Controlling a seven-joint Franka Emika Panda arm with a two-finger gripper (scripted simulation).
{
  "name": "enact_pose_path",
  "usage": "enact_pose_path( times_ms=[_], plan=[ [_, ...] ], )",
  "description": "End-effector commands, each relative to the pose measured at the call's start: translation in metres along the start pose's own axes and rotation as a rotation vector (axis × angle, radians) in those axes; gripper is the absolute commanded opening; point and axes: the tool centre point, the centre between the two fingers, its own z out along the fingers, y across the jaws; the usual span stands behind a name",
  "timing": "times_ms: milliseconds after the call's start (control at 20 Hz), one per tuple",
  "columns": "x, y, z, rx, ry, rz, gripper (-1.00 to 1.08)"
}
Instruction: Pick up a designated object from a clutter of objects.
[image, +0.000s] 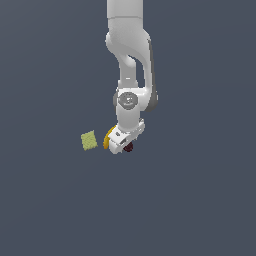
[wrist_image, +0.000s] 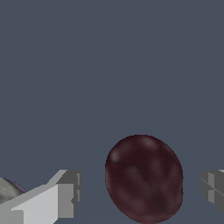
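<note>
The dark maroon ball (wrist_image: 144, 178) lies on the grey table (wrist_image: 109, 65) between the two fingers of the pincer (wrist_image: 140, 192), which stand apart with a clear gap on either side of it; in the exterior view only a sliver of the dark maroon ball (image: 129, 147) shows under the white hand. One finger (wrist_image: 65, 192) sits nearer the ball than the other finger (wrist_image: 213, 186), so I judge the grasp slightly off-centre. To do this step well, the hand should settle until the pads flank the ball's widest part, then close slowly so the round fruit does not squirt out. A whitish-grey thing (wrist_image: 8, 190) lies just beyond the farther finger. The yellow banana (image: 106, 138) peeks out at the exterior view's left of the hand, and the yellow-green square (image: 89, 140) lies farther left, apart
</note>
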Motion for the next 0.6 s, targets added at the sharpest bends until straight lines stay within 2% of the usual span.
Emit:
enact_pose_path(
  times_ms=[0,200,250,550],
  plan=[
    [0.0002,0.0002,0.0078,-0.001,0.001,-0.001,1.0],
    [0.0002,0.0005,0.0121,-0.001,0.001,-0.001,1.0],
    [0.0002,0.0005,0.0121,-0.001,0.001,-0.001,-1.0],
    [0.0002,0.0005,0.0121,-0.001,0.001,-0.001,-1.0]
  ],
)
